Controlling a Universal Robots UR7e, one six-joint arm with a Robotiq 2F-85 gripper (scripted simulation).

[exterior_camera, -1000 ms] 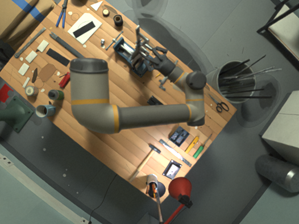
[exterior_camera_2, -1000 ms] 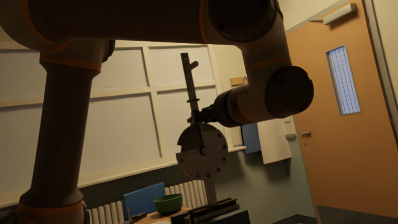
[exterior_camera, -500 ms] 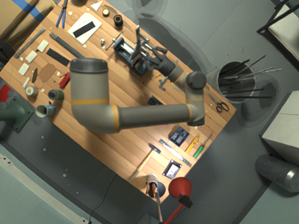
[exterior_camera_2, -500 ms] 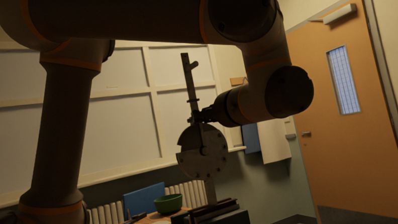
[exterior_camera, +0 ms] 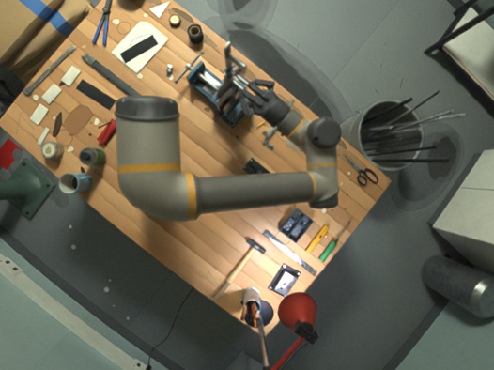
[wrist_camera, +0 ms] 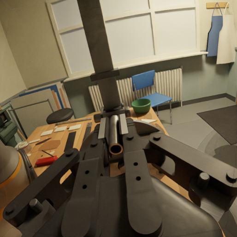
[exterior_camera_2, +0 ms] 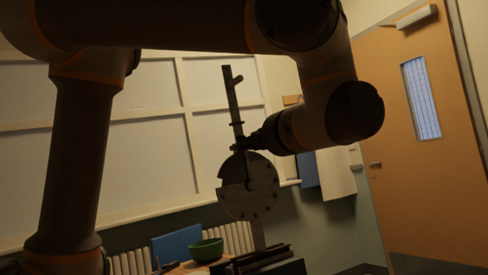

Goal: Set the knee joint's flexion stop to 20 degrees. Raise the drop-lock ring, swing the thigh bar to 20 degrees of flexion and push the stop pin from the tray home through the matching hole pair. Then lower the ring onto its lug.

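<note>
A short tubular grip (wrist_camera: pixel 114 133) juts toward the wrist camera from the drop-lock ring (wrist_camera: pixel 112 113) at the foot of the thigh bar (wrist_camera: pixel 98 53), and my gripper (wrist_camera: pixel 113 125) has its two finger pads closed on either side of it. The bar (exterior_camera_2: pixel 234 102) stands nearly upright above the round quadrant plate (exterior_camera_2: pixel 247 186), whose rim carries several holes. My gripper (exterior_camera_2: pixel 240 145) reaches in from the right just above the plate. The joint is clamped in a blue vise (exterior_camera: pixel 218 96) on the bench. A small dark tray (exterior_camera: pixel 295 224) sits near the bench's front edge; I cannot make out the pin.
A green bowl (wrist_camera: pixel 140 105) sits on the far bench corner. A bucket of rods (exterior_camera: pixel 389 132) stands off the bench's right side. Scissors (exterior_camera: pixel 366 174), a hammer (exterior_camera: pixel 240 266), screwdrivers (exterior_camera: pixel 323 244) and a red lamp (exterior_camera: pixel 297 312) lie toward the near end.
</note>
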